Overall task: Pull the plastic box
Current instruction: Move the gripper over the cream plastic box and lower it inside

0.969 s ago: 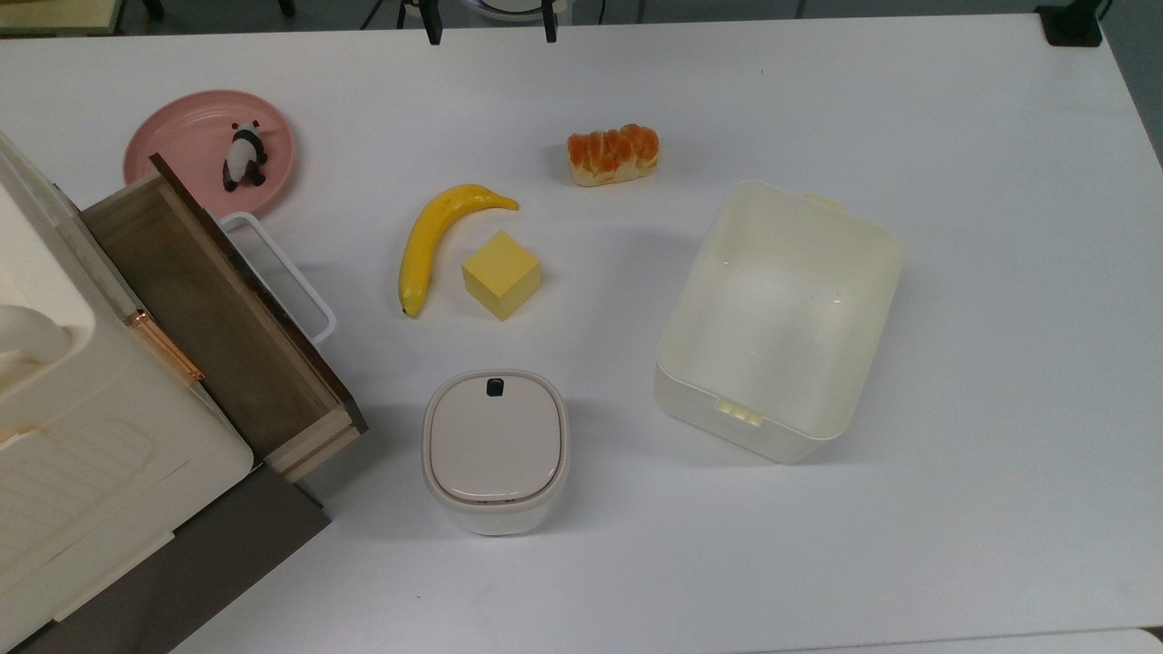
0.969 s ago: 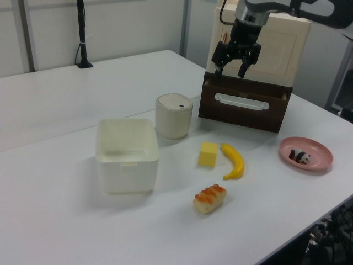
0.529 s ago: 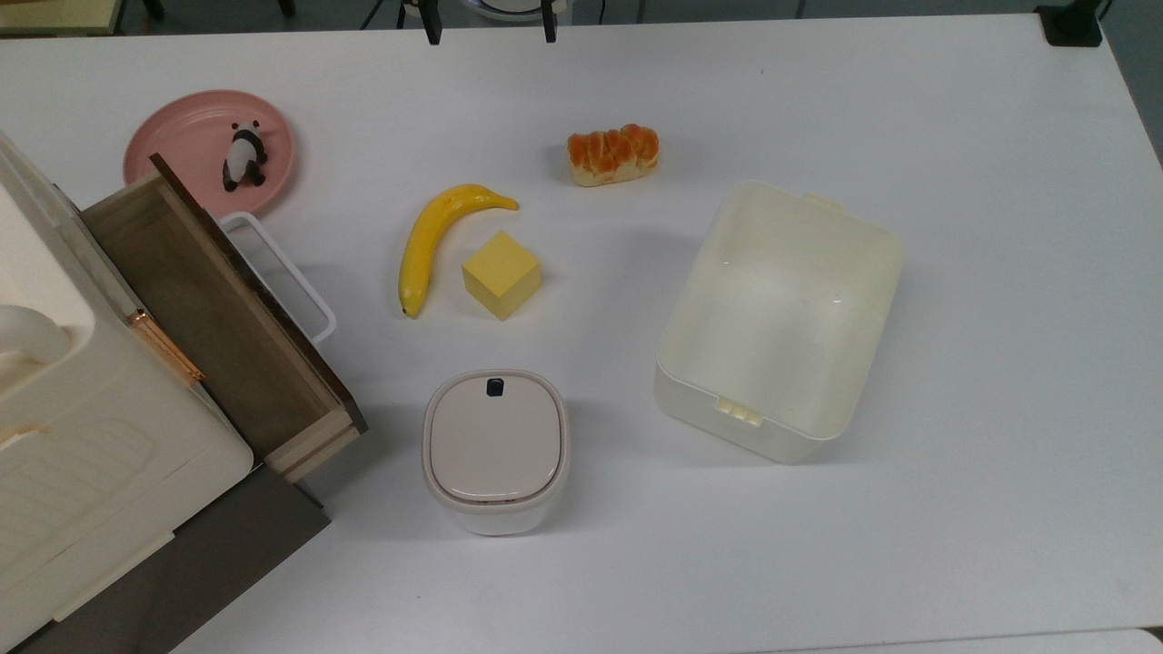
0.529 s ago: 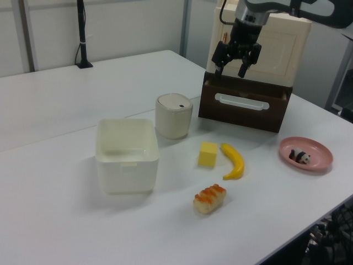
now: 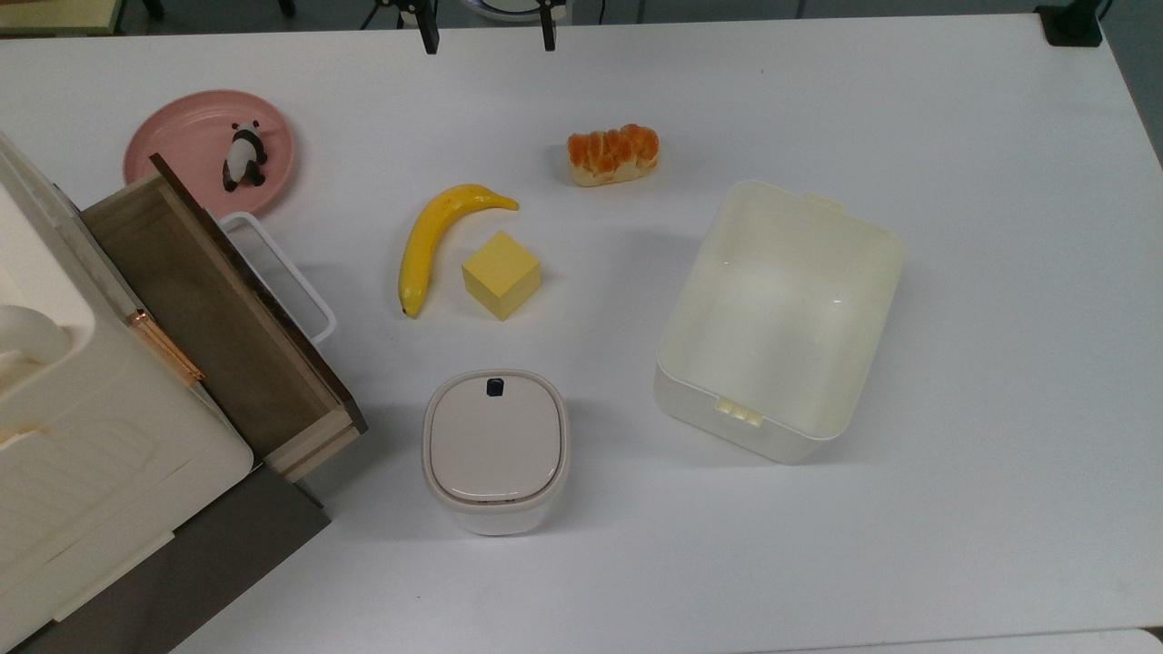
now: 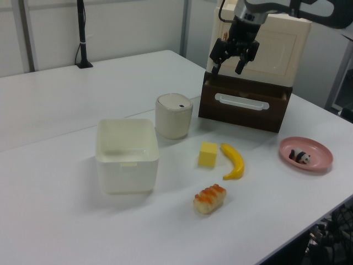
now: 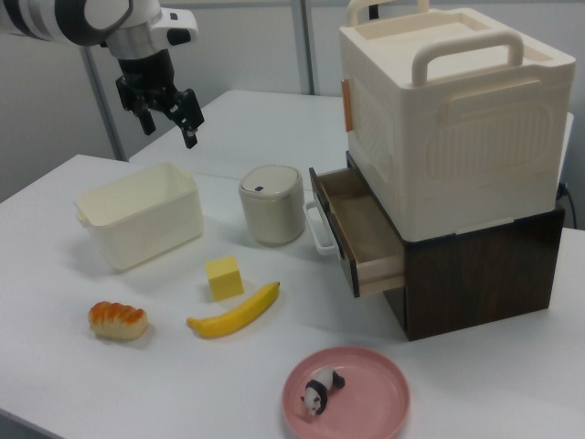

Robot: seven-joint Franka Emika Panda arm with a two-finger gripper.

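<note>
Shifted a little since a moment ago: gripper (image 6: 231,58), fingers apart, holding nothing, high over the open drawer (image 6: 242,102). Well apart from the plastic box (image 5: 780,318). Sits toward the top view's right part of the table (image 5: 999,272), next to the small lidded bin (image 5: 495,450). Empty inside, so probably light and stiff, likely to slide easily on the smooth top. Best grabbed by a thin side wall near the rim, or hooked at a latch tab (image 5: 738,411).

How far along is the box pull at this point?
Nothing looks done: the large cream-white lidless plastic box sits untouched on the white table. In hand: the robot's hand hangs open in the air, holding nothing. Left: reach the box, grip it, pull.
</note>
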